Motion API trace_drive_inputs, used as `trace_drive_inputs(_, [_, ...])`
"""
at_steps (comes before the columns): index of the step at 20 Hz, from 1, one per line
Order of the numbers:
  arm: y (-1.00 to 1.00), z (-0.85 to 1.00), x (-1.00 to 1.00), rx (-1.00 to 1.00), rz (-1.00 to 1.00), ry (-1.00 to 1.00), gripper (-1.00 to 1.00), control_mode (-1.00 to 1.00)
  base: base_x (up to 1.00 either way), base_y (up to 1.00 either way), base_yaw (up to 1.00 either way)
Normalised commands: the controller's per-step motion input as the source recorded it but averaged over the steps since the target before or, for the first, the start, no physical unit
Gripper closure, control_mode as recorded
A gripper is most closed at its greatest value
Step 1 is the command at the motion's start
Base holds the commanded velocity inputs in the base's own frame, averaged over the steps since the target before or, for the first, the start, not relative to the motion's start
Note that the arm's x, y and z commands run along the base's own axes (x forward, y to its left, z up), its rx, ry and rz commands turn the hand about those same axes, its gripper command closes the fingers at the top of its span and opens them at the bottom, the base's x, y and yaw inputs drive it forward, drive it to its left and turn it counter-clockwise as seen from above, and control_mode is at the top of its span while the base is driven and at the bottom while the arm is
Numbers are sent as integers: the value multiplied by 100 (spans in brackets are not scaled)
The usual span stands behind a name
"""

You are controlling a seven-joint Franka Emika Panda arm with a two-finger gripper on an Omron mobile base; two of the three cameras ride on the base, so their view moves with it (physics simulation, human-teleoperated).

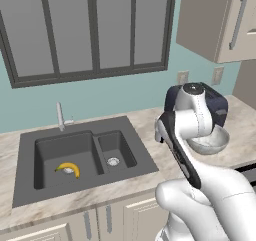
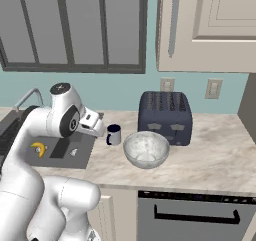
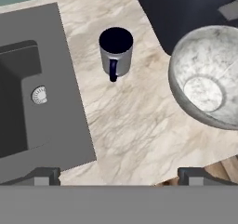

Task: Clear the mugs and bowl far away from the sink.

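Note:
A pale mug (image 3: pixel 116 51) with a dark rim and handle stands upright on the marble counter, between the sink (image 3: pixel 32 88) and the toaster; it is also in the right base view (image 2: pixel 114 134). The wide whitish-grey speckled bowl (image 3: pixel 207 79) sits to its right, in front of the toaster (image 2: pixel 146 149), and is partly hidden by the arm in the left base view (image 1: pixel 215 142). My gripper (image 3: pixel 120 174) hovers open above the bare counter, nearer than the mug, with nothing between its fingertips (image 3: pixel 44 175).
A dark blue toaster (image 2: pixel 165 116) stands against the wall behind the bowl. A yellow banana (image 1: pixel 68 169) lies in the sink's large left basin (image 1: pixel 60 160). The faucet (image 1: pixel 60 116) rises behind the sink. Open counter stretches right of the toaster (image 2: pixel 220 155).

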Motion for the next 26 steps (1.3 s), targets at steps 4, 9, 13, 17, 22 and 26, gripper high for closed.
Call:
trace_drive_inputs(4, [-18,-33,25,4,0,2,-100,-100,0,0,0])
trace_drive_inputs(9, [-1,-37,34,1,0,3,-100,-100,0,0,0])
trace_drive_inputs(13, [0,-36,37,0,0,2,-100,-100,0,0,0])
trace_drive_inputs(17, [0,-27,39,0,0,1,-100,-100,0,0,0])
trace_drive_inputs(22, [0,-20,32,0,0,1,-100,-100,0,0,0])
trace_drive_inputs(26, [0,-17,29,0,-2,1,-100,-100,0,0,0])
